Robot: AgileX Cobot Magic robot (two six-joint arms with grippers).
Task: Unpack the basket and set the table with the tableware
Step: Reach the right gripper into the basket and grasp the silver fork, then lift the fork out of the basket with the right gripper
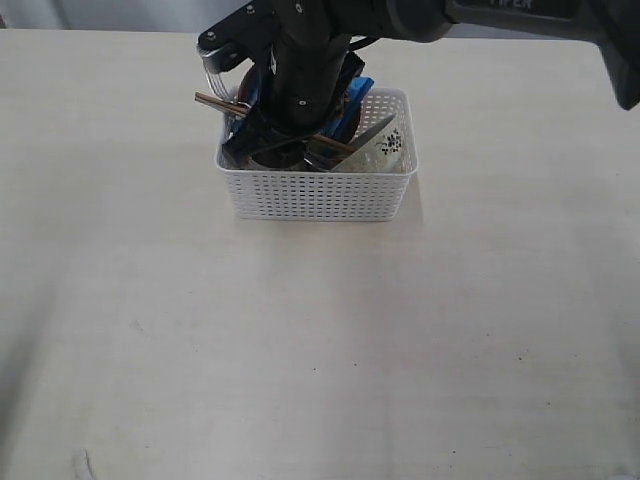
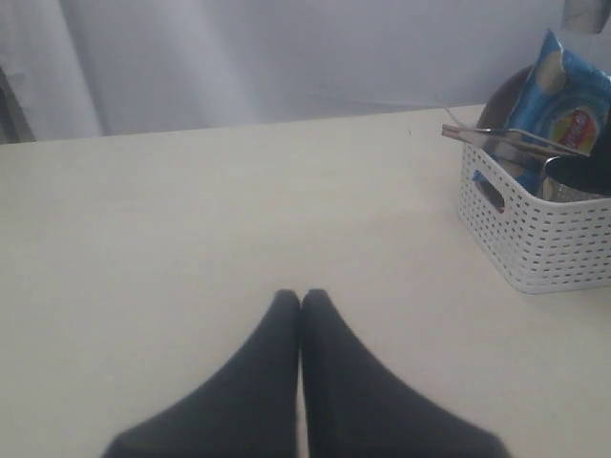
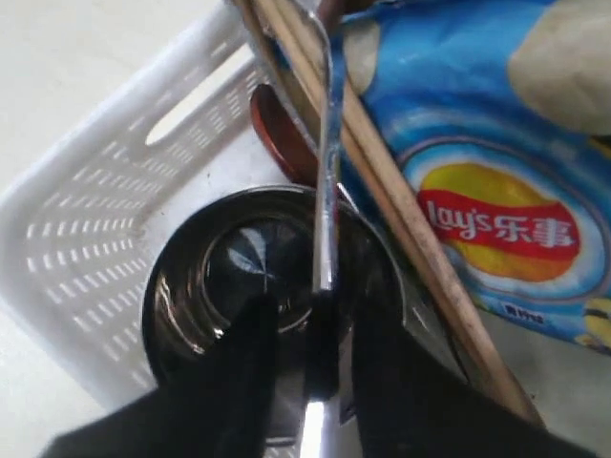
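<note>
The white basket (image 1: 320,195) stands at the back middle of the table (image 1: 300,350). My right arm (image 1: 310,80) reaches down into it from the back right. Inside, my right gripper (image 3: 315,315) hangs over the steel cup (image 3: 200,286). Its jaws stand apart on either side of a steel utensil handle (image 3: 327,191) that lies across the cup, with a gap showing on one side. Wooden chopsticks (image 3: 401,219) lean beside the handle. The white bowl (image 1: 392,145) with its dark floral mark sits at the basket's right end. My left gripper (image 2: 301,298) is shut and empty over bare table, left of the basket (image 2: 544,239).
A blue chip bag (image 3: 496,191) stands in the basket behind the chopsticks and shows in the left wrist view as the chip bag (image 2: 573,105). Utensil ends (image 1: 215,100) stick out over the basket's left rim. A reddish-brown piece (image 3: 279,134) lies beside the cup.
</note>
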